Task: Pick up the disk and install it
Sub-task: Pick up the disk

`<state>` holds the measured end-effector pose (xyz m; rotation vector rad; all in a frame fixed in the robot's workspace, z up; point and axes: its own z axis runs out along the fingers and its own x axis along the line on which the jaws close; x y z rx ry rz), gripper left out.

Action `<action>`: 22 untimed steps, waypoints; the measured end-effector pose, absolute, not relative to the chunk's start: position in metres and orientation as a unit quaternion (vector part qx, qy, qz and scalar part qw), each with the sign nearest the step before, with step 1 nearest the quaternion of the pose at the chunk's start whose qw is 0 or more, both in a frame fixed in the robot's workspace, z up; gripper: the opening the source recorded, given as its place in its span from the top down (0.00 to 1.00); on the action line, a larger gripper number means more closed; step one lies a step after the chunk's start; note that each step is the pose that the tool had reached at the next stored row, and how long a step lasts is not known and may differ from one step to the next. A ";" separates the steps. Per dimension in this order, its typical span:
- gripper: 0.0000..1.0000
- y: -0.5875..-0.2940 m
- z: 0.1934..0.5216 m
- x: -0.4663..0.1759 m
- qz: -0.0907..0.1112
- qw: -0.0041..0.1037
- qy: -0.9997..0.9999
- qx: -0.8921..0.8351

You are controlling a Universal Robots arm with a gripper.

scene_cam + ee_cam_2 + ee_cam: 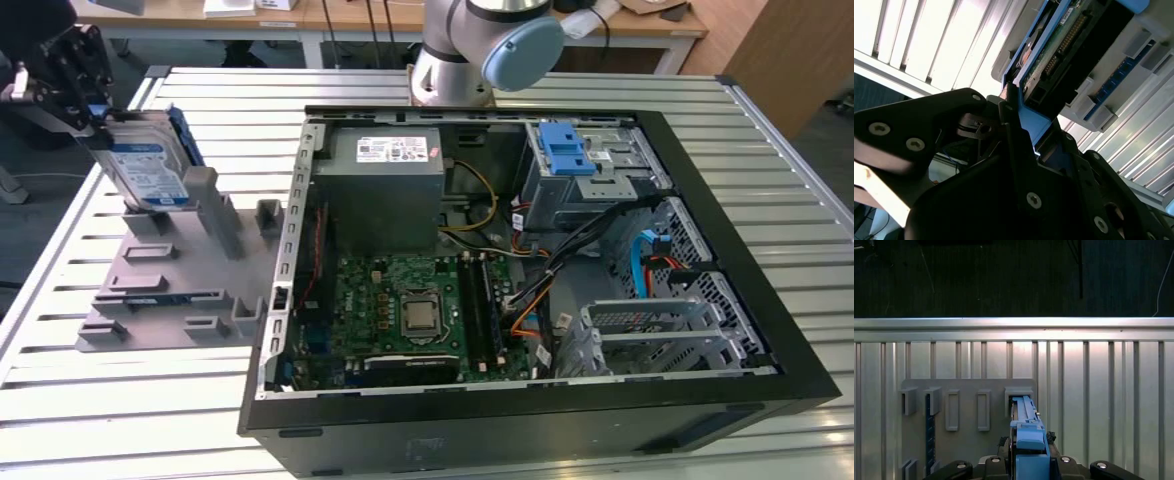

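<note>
The disk (147, 168) stands on edge in a slot of the grey holder (174, 285) at the exterior view's left; it has a white-and-blue label and blue rails. My gripper (91, 122) reaches it from the upper left and is shut on its upper end. In the second wrist view the black fingers (1014, 135) clamp the blue rail, with the disk's (1064, 45) green circuit board beyond them. In the first wrist view the blue rail of the disk (1026, 432) sits inside my gripper (1029, 462), its far end in a slot of the holder (969, 390).
An open computer case (781, 385) lies on the slatted metal table (147, 400). Inside are a grey power supply box (387, 195), a motherboard (414, 310), loose cables and a grey drive cage with blue tabs (583, 160). The arm's base (461, 50) stands behind the case.
</note>
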<state>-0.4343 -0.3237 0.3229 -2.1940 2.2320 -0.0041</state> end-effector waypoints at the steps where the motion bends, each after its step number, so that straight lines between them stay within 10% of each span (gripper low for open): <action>1: 0.64 -0.324 0.323 -0.434 -0.001 0.006 0.713 -0.701; 22: 0.64 -0.324 0.340 -0.434 -0.001 0.006 0.713 -0.701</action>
